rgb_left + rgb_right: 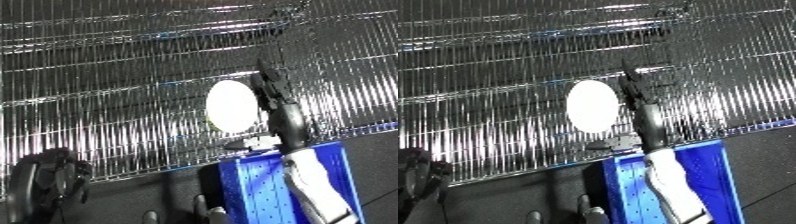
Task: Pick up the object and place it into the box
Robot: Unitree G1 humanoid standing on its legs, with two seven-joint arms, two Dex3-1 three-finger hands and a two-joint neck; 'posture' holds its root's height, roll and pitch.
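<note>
Metal wire: a shiny wire rack (107, 100) with thin parallel rods fills most of both views, its shelves running across at a slant.
White object: a pale, smooth oval disc (233, 106) stands out in front of the rack wires, near the middle of the view and above the bin. What kind of thing it is cannot be told.
Right hand: the black right hand (274, 97) reaches up from the white and silver forearm (311, 185), with its long fingers (631, 82) stretched along the right edge of the white disc but not touching it.
Blue bin: a bright blue bin (624, 195) with a dotted wall sits at the lower edge, directly below the disc and under the right forearm.
Left hand: the dark left hand (49, 175) shows at the lower left corner, well apart from the disc; the state of its fingers cannot be told.
</note>
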